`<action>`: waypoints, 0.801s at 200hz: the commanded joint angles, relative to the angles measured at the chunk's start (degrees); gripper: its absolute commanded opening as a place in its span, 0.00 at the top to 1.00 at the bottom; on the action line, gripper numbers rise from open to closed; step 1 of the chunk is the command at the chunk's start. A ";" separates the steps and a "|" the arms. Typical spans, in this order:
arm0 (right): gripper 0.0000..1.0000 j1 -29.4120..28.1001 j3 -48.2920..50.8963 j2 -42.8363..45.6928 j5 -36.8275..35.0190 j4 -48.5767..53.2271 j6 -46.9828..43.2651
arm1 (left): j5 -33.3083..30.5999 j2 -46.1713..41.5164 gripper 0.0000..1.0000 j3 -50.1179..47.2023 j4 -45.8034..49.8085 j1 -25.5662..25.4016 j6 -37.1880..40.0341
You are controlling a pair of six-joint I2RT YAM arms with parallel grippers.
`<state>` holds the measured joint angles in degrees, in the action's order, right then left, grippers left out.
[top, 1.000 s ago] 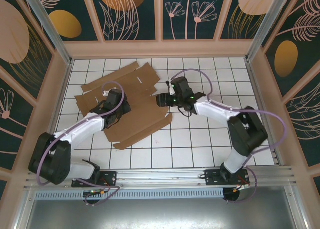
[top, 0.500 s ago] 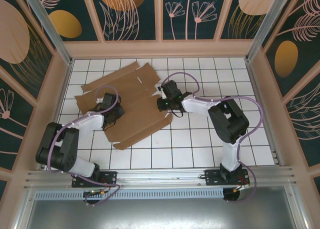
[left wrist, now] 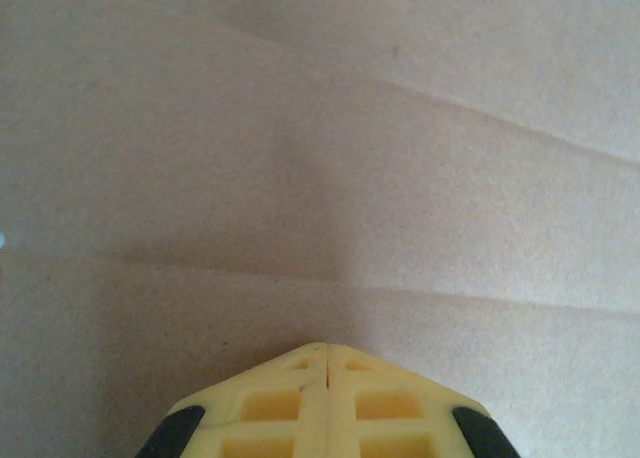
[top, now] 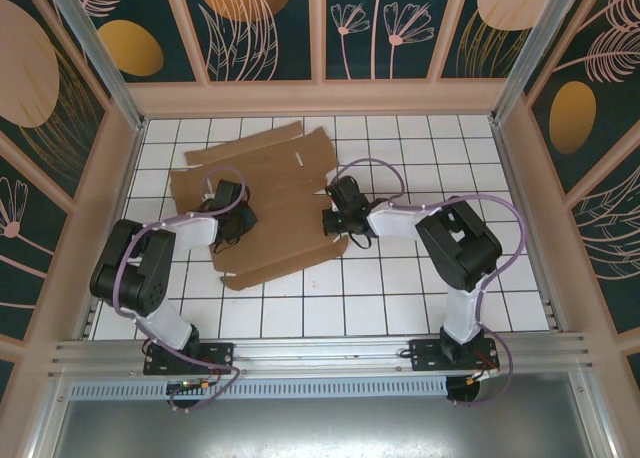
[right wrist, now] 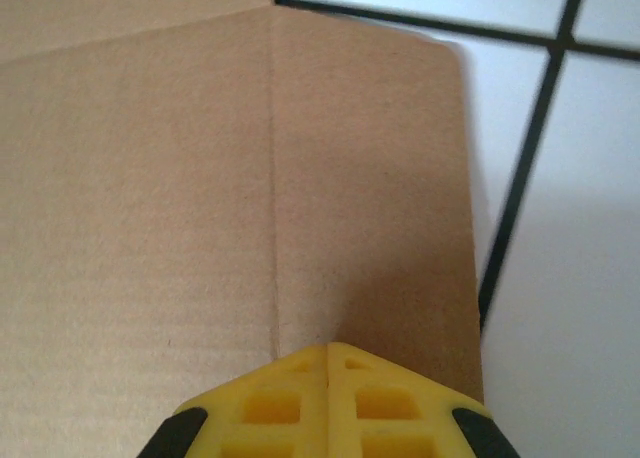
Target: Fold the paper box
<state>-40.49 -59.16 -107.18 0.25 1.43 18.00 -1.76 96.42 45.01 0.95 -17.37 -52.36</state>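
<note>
The paper box (top: pixel 285 183) lies unfolded as a flat die-cut sheet on the white tiled table (top: pixel 420 298), toward 9 o'clock from the table centre. The left gripper (left wrist: pixel 327 350) is fully closed, its yellow fingertips meeting edge to edge with nothing between them, and it points down at the cardboard on the sheet's 9 o'clock side. The right gripper (right wrist: pixel 327 348) is likewise closed and empty. It sits over a flap at the sheet's 3 o'clock edge, just beside a crease (right wrist: pixel 273 178), with bare tile at its 3 o'clock.
</note>
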 commanded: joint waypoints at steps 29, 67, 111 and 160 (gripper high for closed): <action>0.96 -9.75 8.16 9.10 7.16 4.82 4.18 | 10.24 15.00 1.00 12.97 0.43 -1.67 5.30; 0.89 -11.22 6.72 16.66 10.34 1.50 5.46 | 12.84 22.34 1.00 29.03 6.35 -7.41 12.89; 0.47 -3.74 12.03 33.10 2.17 -8.25 4.57 | 11.52 11.69 0.97 25.24 3.27 -5.57 13.53; 0.46 12.11 2.65 19.69 7.24 -2.49 10.18 | 15.48 -0.08 1.00 4.62 -6.41 -6.13 1.65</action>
<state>-33.36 -52.25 -78.13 4.54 -4.60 24.25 10.72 99.92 59.75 -0.54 -22.61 -43.92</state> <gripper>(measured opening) 0.570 0.059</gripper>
